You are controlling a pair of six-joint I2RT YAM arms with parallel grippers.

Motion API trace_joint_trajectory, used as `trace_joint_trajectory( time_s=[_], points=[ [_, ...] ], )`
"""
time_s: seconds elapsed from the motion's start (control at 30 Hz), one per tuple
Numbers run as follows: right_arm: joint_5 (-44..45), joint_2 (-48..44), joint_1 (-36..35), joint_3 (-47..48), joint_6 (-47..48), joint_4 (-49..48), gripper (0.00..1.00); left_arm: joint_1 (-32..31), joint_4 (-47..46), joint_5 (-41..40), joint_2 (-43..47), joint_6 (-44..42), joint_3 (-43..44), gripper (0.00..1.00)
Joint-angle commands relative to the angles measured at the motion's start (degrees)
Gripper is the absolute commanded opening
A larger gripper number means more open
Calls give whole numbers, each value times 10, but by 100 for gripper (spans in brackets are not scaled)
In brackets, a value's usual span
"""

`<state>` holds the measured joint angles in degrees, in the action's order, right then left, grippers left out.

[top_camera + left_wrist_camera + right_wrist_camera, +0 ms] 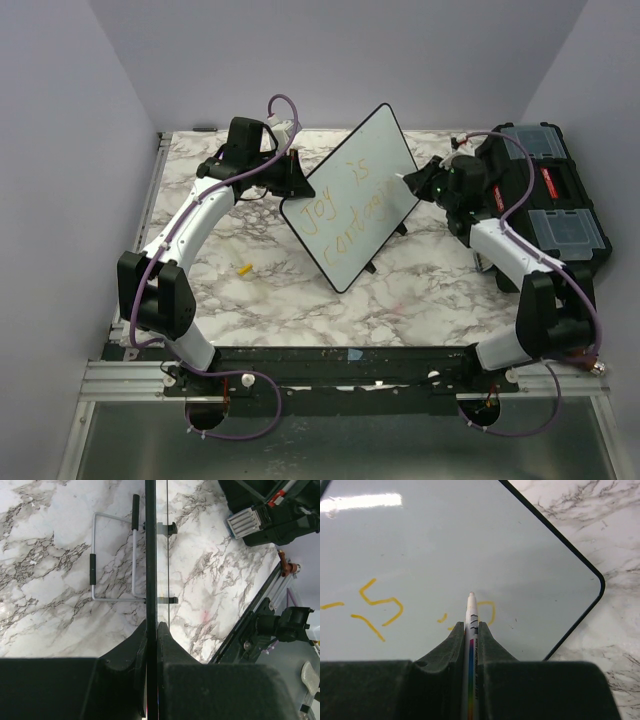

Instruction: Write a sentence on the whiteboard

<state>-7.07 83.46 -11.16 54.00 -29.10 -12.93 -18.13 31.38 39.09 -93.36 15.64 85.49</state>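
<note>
Whiteboard (375, 140) stands tilted at centre of the top view, with the left tool (151, 632) clenched on its edge. The right tool (470, 630) is grasping a marker (471, 611), tip at the board near the end of the sentence (345, 205), line 2. Risks: too much pen pressure could twist the board in that thin edge grip, and line 2 sits close to the rim, so letters may run off. Count: 1 board, 1 marker, 2 written lines, 1 small yellow piece (244, 268) on the surface, 1 toolbox (560, 190).

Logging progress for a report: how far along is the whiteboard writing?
Done: the sentence shows "Joy is" plus a second line on the whiteboard. In hand: left jaws clamp its edge; right jaws hold the marker, tip at the last strokes. Left: possibly final letters; unclear.
</note>
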Motion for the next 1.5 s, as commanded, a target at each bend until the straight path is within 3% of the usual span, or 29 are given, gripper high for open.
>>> trace_joint_trajectory(
  time_s=[0.0, 0.57, 1.13, 1.47],
  points=[
    [7, 33, 4, 19, -5, 16, 1, -15, 32, -9, -4, -57, -4, 0],
    [-15, 91, 5, 55, -9, 6, 1, -15, 34, -12, -5, -60, -3, 0],
    [-23, 81, 5, -21, -16, -10, 1, -16, 34, -10, -5, -59, -2, 0],
    [-5, 106, 5, 22, -7, 7, 1, -16, 34, -10, -5, -60, -2, 0]
  ],
)
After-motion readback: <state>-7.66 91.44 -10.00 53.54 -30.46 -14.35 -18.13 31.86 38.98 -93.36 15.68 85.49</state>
